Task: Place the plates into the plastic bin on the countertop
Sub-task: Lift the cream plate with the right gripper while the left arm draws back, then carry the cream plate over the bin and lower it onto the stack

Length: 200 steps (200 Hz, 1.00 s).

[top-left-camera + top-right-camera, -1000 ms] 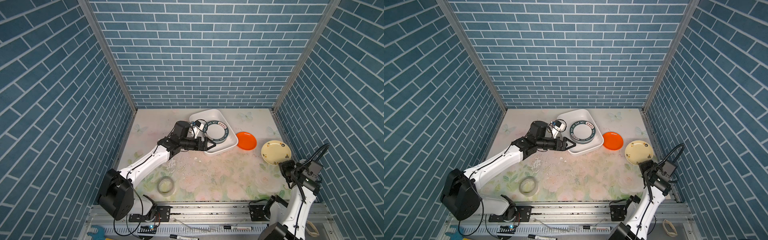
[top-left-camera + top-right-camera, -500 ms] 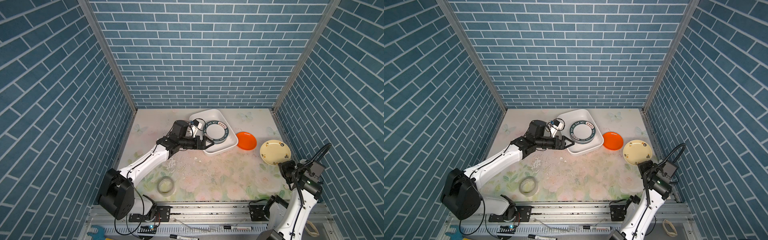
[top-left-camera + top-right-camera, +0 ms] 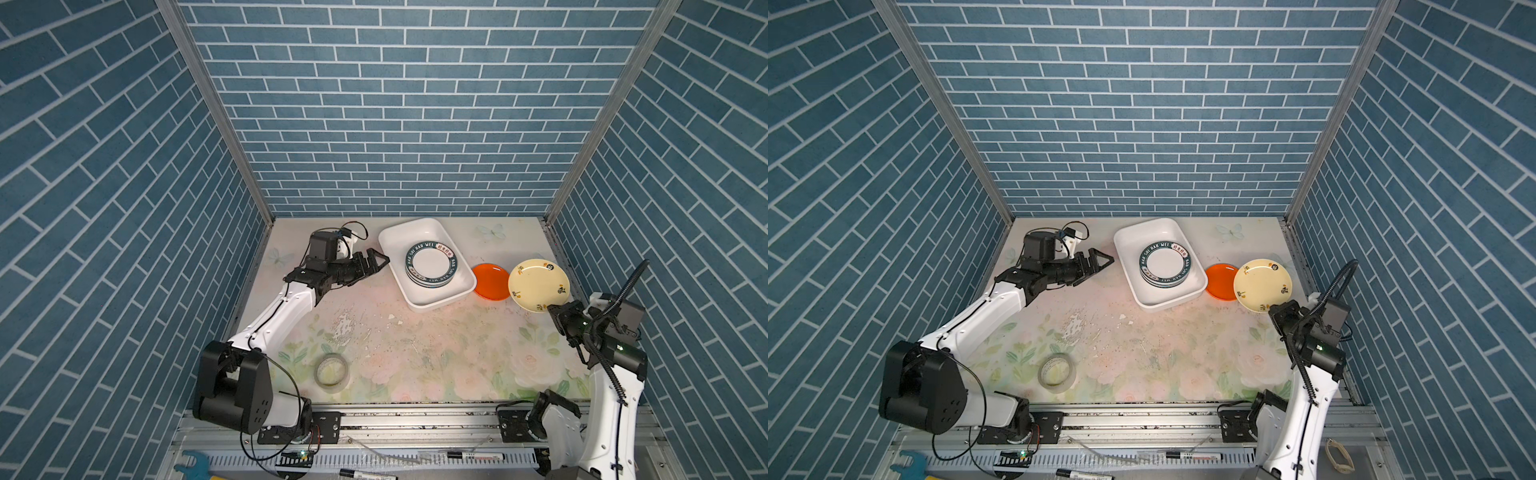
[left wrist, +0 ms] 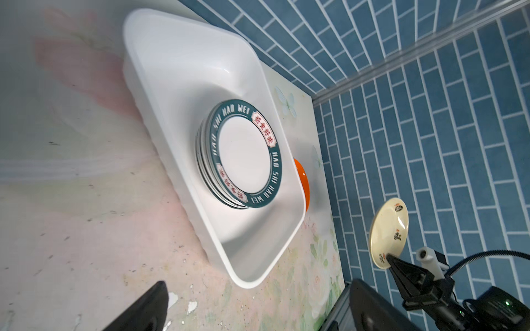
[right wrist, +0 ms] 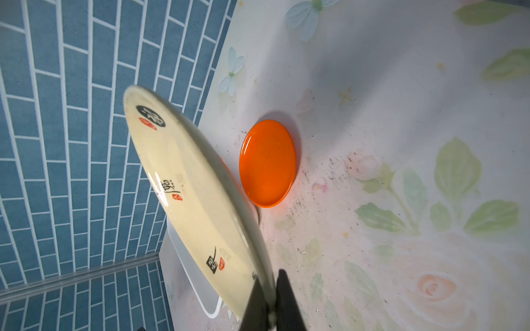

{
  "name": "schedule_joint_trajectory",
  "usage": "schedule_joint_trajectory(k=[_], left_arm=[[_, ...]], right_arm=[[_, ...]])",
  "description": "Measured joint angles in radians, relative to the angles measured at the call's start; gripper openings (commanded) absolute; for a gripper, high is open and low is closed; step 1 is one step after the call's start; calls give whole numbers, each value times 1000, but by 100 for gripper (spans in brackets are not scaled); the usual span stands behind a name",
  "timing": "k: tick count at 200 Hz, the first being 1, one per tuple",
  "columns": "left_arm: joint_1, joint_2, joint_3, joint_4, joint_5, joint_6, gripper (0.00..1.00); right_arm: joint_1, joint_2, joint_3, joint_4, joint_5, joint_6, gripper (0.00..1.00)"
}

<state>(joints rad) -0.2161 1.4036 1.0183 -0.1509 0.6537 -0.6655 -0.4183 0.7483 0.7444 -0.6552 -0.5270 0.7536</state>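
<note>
Lifting the pale yellow plate by its rim, the right gripper, clamped shut on it, has carried it nearer the plastic bin. The left gripper, jaws wide and empty, has backed off from the bin's stacked plates. The orange plate lies on the countertop just beside the bin. The number of plates in the stack is unclear.

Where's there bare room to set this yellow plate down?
Bare: the far end of the bin, behind the plate stack; the countertop between bin and tape roll. Crowded: right of the bin, where the orange plate lies by the yellow plate in the right gripper.
</note>
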Motion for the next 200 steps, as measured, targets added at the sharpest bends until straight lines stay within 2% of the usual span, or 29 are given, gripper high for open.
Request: schedule_joint_trajectory(k=[41, 67, 104, 138, 200], left_arm=[[85, 0, -3, 0, -3, -14, 100], [129, 11, -3, 10, 2, -30, 99], [198, 35, -18, 53, 28, -74, 100], [249, 34, -31, 69, 37, -92, 100], [278, 14, -31, 76, 36, -95, 100]], right_arm=[[208, 143, 65, 84, 97, 26, 1], [359, 285, 134, 150, 165, 36, 1], [517, 494, 228, 269, 266, 68, 1], [610, 703, 326, 376, 306, 114, 1], [697, 980, 448, 520, 328, 244, 1]])
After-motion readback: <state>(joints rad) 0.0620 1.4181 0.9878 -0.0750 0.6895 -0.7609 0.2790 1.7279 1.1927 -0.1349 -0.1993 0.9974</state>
